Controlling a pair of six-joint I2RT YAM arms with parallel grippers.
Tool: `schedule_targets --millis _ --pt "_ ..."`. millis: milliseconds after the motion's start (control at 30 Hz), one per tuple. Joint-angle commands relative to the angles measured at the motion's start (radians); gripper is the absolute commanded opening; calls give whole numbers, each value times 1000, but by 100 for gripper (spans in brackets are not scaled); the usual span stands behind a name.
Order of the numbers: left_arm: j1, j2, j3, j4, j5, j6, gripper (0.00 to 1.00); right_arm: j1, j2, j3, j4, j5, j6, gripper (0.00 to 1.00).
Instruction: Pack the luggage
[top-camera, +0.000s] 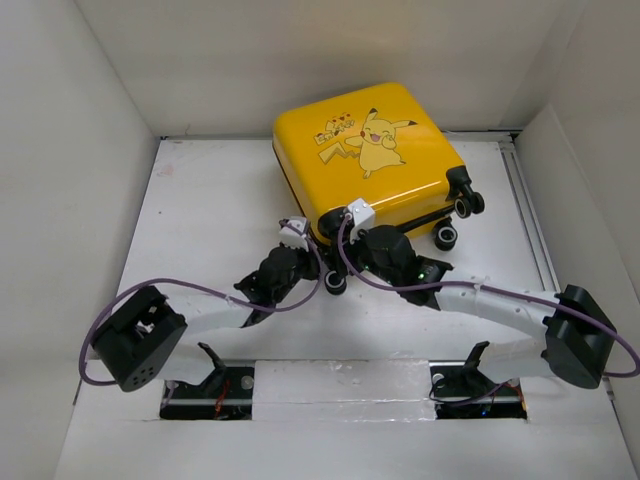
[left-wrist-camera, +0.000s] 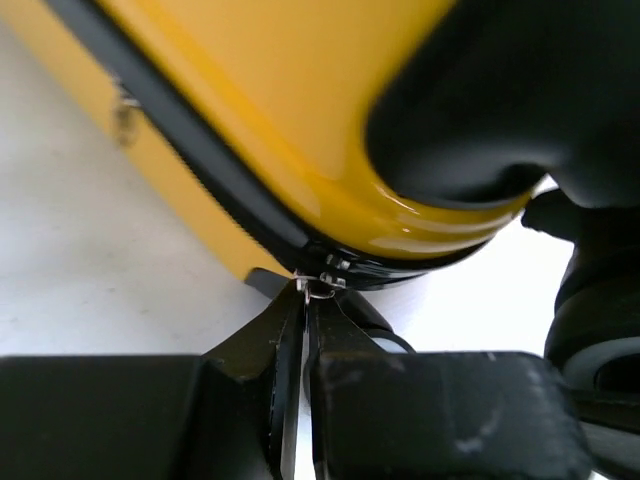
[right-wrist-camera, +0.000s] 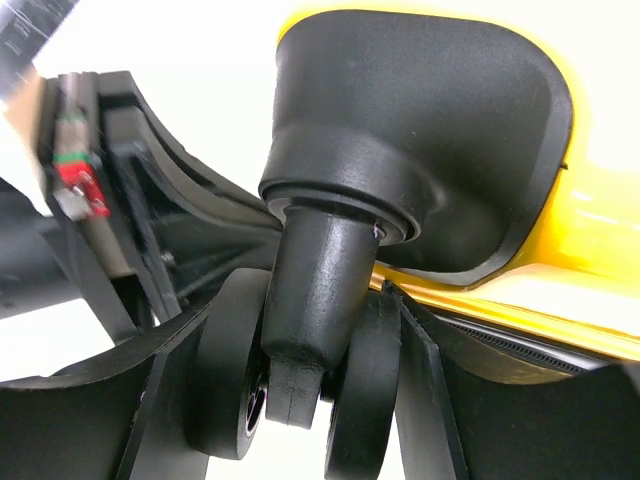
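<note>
The luggage (top-camera: 375, 150), a yellow hard-shell suitcase with a Pikachu print, lies flat and closed at the back middle of the table. My left gripper (top-camera: 305, 250) is at its near corner. In the left wrist view the left gripper (left-wrist-camera: 305, 298) is shut on the small metal zipper pull (left-wrist-camera: 320, 290), at the end of the black zipper trim (left-wrist-camera: 200, 160). My right gripper (right-wrist-camera: 300, 375) holds the black twin wheel (right-wrist-camera: 225, 370) under that same corner, one finger against each outer face. The same right gripper (top-camera: 338, 278) shows from above.
Two more black wheels (top-camera: 465, 203) stick out at the suitcase's right side. White walls close in the table on the left, back and right. Purple cables loop from both arms. The left arm's body (right-wrist-camera: 150, 210) is close beside the held wheel.
</note>
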Motion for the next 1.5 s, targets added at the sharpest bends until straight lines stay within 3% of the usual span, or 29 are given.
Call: schedule_targets --millis 0,267,500,633,767,933,1033,1067,1100,1267,1467 --pt "35 -81 36 -15 -197 -16 0 5 -20 -23 47 -50 -4 0" --pt "184 -132 27 -154 -254 -75 0 5 -60 -55 47 -71 5 0" --pt "296 -27 156 -156 -228 -112 0 34 -22 -34 47 -100 5 0" --pt "331 49 249 -210 -283 -157 0 53 -1 -20 56 -100 -4 0" --pt "390 44 248 -204 -183 -212 2 62 22 3 56 -112 -4 0" --pt "390 -148 122 -225 -194 -292 39 82 81 76 79 -152 -15 0" --pt "390 -357 61 -286 -235 -344 42 92 142 139 104 -198 -24 0" --pt "390 -416 50 -317 -247 -344 54 102 159 158 113 -198 -24 0" --pt "390 -472 50 -326 -247 -344 98 102 189 178 113 -214 -24 0" --pt "390 -784 61 -410 -200 -344 99 200 249 302 113 -205 -24 0" --pt "390 -892 180 -602 -120 -335 99 332 271 333 99 -100 -3 0"
